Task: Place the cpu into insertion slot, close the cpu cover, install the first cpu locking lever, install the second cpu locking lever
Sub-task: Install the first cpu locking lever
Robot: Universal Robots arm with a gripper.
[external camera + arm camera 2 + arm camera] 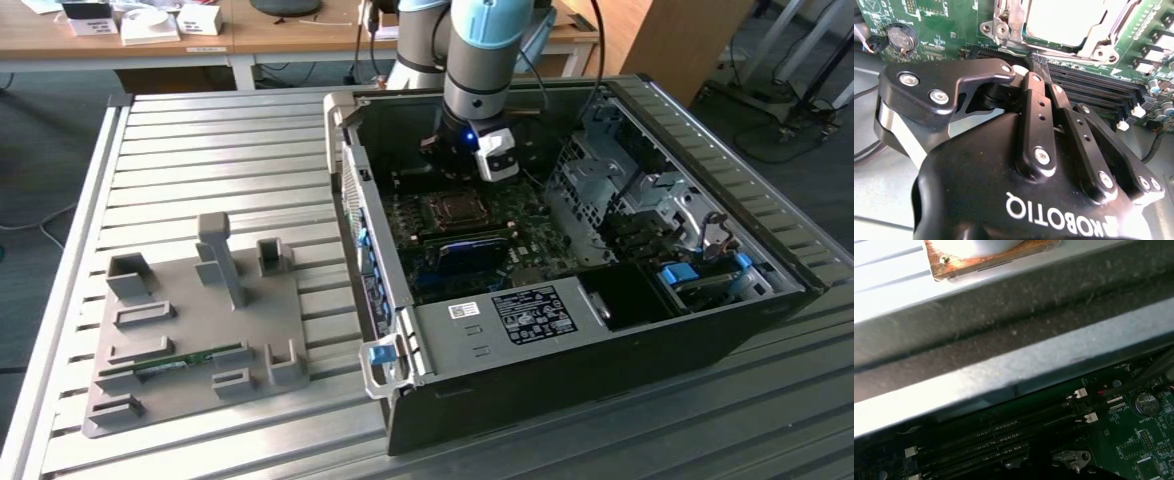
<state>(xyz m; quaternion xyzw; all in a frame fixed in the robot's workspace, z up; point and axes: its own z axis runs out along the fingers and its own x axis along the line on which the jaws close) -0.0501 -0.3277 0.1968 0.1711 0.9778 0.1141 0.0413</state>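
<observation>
My gripper (454,170) hangs inside the open black computer case, just behind the insertion slot (454,210) on the green motherboard. In the second wrist view the two black fingers meet at their tips, so the gripper (1036,62) is shut with nothing seen between them. The tips hover over the long memory slots (1094,90), a little short of the socket. The cpu (1064,20) shows as a pale square surface lying in the socket. The silvery cpu cover (1104,42) frames it and looks folded down. I cannot tell how the locking levers stand.
The case wall (1004,375) rises close beside the memory slots (1004,432). A coin battery (901,37) sits on the board. On the exterior view's left, a grey fixture plate (160,300) on the slatted table holds a green memory stick (174,362).
</observation>
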